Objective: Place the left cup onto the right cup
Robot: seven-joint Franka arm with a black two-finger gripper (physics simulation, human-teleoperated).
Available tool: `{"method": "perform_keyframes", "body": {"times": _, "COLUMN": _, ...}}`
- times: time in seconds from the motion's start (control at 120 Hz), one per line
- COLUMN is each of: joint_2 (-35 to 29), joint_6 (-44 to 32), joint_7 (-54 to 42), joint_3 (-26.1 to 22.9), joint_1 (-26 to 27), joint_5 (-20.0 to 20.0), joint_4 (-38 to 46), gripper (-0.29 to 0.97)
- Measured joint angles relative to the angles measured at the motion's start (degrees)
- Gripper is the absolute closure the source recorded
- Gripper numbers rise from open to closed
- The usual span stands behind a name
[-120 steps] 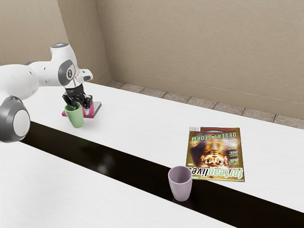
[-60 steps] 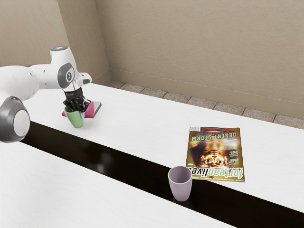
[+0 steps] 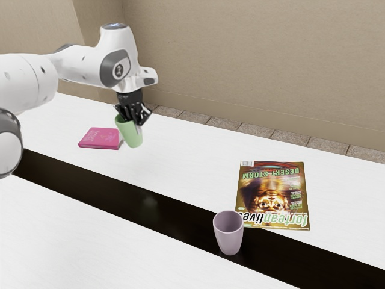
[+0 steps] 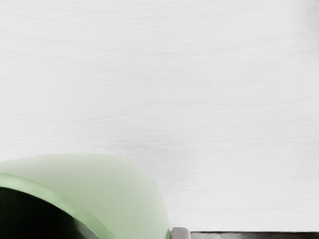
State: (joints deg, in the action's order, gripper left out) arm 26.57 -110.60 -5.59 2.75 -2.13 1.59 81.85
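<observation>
A green cup (image 3: 130, 132) hangs tilted in the air above the white table, and my gripper (image 3: 130, 116) is shut on its rim. In the wrist view the green cup (image 4: 84, 194) bulges large and blurred just under my hand, over bare white tabletop (image 4: 199, 89). A mauve cup (image 3: 228, 232) stands upright near the table's front edge, on the dark strip, far toward the exterior view's right of my gripper. Its mouth faces up with nothing in it.
A pink book (image 3: 100, 138) lies flat on the table just to the exterior view's left of the held cup. A magazine (image 3: 272, 194) lies flat behind the mauve cup. A dark glossy strip (image 3: 120, 198) crosses the white table (image 3: 192, 150).
My arm has lifted the green cup off the table beside the pink book and carried it up and toward the exterior view's right. The mauve cup has not moved.
</observation>
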Motion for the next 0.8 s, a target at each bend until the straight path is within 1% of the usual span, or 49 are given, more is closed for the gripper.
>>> {"method": "perform_keyframes", "body": {"times": 0.092, "joint_2": -7.84, "joint_6": 0.48, "joint_7": 0.84, "joint_3": -0.66, "joint_1": 7.68, "joint_5": 1.05, "joint_4": 8.46, "gripper": 0.78}}
{"method": "perform_keyframes", "body": {"times": 0.15, "joint_2": -11.36, "joint_6": 0.68, "joint_7": 1.52, "joint_3": -1.81, "joint_1": 11.39, "joint_5": 1.41, "joint_4": 11.8, "gripper": 0.78}}
{"method": "perform_keyframes", "body": {"times": 0.192, "joint_2": -13.6, "joint_6": 0.81, "joint_7": 2.12, "joint_3": -3.46, "joint_1": 12.94, "joint_5": 1.57, "joint_4": 13.43, "gripper": 0.78}}
{"method": "perform_keyframes", "body": {"times": 0.283, "joint_2": -15.68, "joint_6": 0.66, "joint_7": 3.59, "joint_3": -6.79, "joint_1": 15.97, "joint_5": 1.79, "joint_4": 15.75, "gripper": 0.78}}
{"method": "perform_keyframes", "body": {"times": 0.417, "joint_2": -16.16, "joint_6": -0.46, "joint_7": 5.89, "joint_3": -8.92, "joint_1": 21.83, "joint_5": 1.94, "joint_4": 17.37, "gripper": 0.78}}
{"method": "perform_keyframes", "body": {"times": 0.55, "joint_2": -16.06, "joint_6": -1.2, "joint_7": 8.13, "joint_3": -10.75, "joint_1": 24.01, "joint_5": 1.9, "joint_4": 18.57, "gripper": 0.78}}
{"method": "perform_keyframes", "body": {"times": 0.8, "joint_2": -16.12, "joint_6": -2.27, "joint_7": 11.49, "joint_3": -12.84, "joint_1": 25.11, "joint_5": 1.52, "joint_4": 22.23, "gripper": 0.78}}
